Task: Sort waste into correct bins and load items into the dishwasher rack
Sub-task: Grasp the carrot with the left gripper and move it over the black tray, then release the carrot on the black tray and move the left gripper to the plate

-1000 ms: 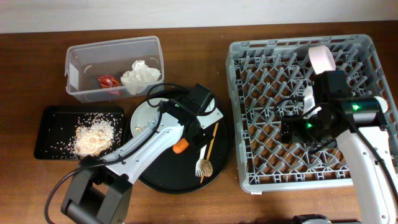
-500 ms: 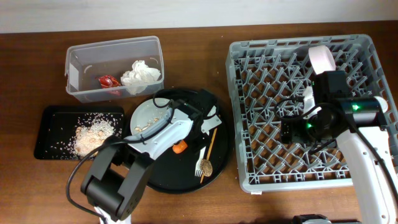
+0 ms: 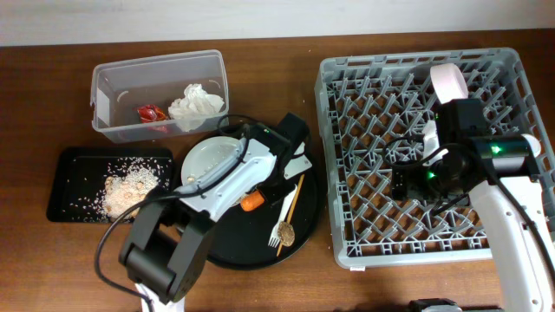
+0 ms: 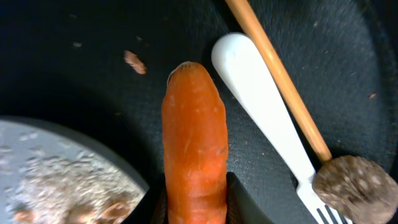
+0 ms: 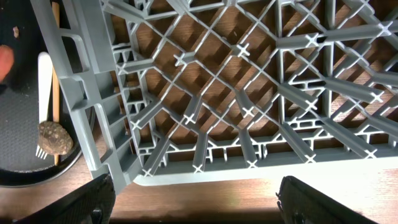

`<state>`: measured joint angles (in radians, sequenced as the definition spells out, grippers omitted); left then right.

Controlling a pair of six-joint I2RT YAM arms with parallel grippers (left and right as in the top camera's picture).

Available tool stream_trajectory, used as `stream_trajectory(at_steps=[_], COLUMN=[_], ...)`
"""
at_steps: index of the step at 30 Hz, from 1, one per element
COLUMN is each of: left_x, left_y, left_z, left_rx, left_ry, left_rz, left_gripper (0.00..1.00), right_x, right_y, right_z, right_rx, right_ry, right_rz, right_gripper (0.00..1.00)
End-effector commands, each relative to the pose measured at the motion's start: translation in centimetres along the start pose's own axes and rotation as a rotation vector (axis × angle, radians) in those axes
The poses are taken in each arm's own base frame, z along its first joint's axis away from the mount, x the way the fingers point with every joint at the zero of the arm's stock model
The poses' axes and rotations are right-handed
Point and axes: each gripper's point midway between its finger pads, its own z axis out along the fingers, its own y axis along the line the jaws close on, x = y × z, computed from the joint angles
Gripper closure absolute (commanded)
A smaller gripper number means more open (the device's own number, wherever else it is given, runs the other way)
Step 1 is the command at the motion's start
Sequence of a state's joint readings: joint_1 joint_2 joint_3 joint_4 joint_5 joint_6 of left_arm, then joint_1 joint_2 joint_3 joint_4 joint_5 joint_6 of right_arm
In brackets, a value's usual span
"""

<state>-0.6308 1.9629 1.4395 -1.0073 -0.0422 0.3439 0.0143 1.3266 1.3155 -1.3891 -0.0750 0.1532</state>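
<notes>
Since half a second ago the left arm's wrist has swung a little to the right and farther away over the round tray, while the carrot piece has kept its place and the right arm has not shifted.

The left end effector is closed narrowly on one orange carrot piece, its dark fingers hugging both sides of the near end. The carrot lies low over the large round black tray; whether it touches the tray cannot be told. Just to its right lies one white plastic fork, with one thin wooden chopstick running along the fork's right side and one small brown lump sitting at the fork's tines. To the left, the rim of one pale round plate, with scraps on it, comes close to the carrot.

The right end effector is spread wide and empty above the near left corner of the dishwasher rack. One cream-pink bowl stands on edge at the rack's far right.

On the table, far left, the clear tub holds one white napkin and one red wrapper. Nearer, the black rectangular tray holds a heap of beige food scraps.
</notes>
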Motion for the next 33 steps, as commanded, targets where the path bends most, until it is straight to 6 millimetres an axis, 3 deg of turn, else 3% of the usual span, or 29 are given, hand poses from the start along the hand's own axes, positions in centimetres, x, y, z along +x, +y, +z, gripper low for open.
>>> stream_trajectory(at_steps=[1, 4, 6, 10, 12, 16, 19, 23, 27, 33], left_x=[-0.5, 1.8, 4.7, 13.6, 19.2, 27.3, 31.7, 34.1, 34.5, 34.8], left_y=[2.5, 6.6, 9.9, 16.9, 20.1, 23.1, 24.4, 25.4, 26.2, 25.4], left_z=[-5.3, -8.3, -9.3, -9.2, -9.0, -9.0, -9.1, -8.4, -4.1, 1.7], left_rx=[-0.120, -0.167, -0.181, -0.197, -0.214, -0.250, -0.292, -0.354, -0.364, -0.279], left_ry=[-0.115, -0.169, -0.176, -0.114, -0.099, -0.090, -0.097, -0.100, -0.074, 0.053], left_rz=[-0.133, -0.360, -0.541, -0.967, -1.238, -1.572, -1.705, -1.757, -1.759, -1.757], left_gripper=[1.00, 1.00, 1.00, 0.99, 1.00, 1.00, 1.00, 0.99, 0.99, 0.99], right_x=[-0.2, -0.2, -0.2, -0.2, -0.1, -0.1, -0.1, -0.1, 0.0, 0.0], right_y=[-0.2, -0.2, -0.2, -0.2, -0.3, -0.3, -0.3, -0.3, -0.3, -0.3], right_z=[-0.5, -0.5, -0.5, -0.5, -0.5, -0.5, -0.5, -0.5, -0.5, -0.5], right_rx=[0.007, 0.007, 0.007, 0.008, 0.008, 0.008, 0.008, 0.008, 0.009, 0.009], right_ry=[-0.017, -0.017, -0.017, -0.017, -0.011, -0.011, -0.011, -0.011, -0.010, -0.006], right_rz=[-0.002, -0.002, -0.002, -0.001, -0.001, -0.001, -0.001, -0.001, -0.001, -0.001], right_gripper=[0.12, 0.12, 0.12, 0.12, 0.12, 0.12, 0.12, 0.12, 0.12, 0.12])
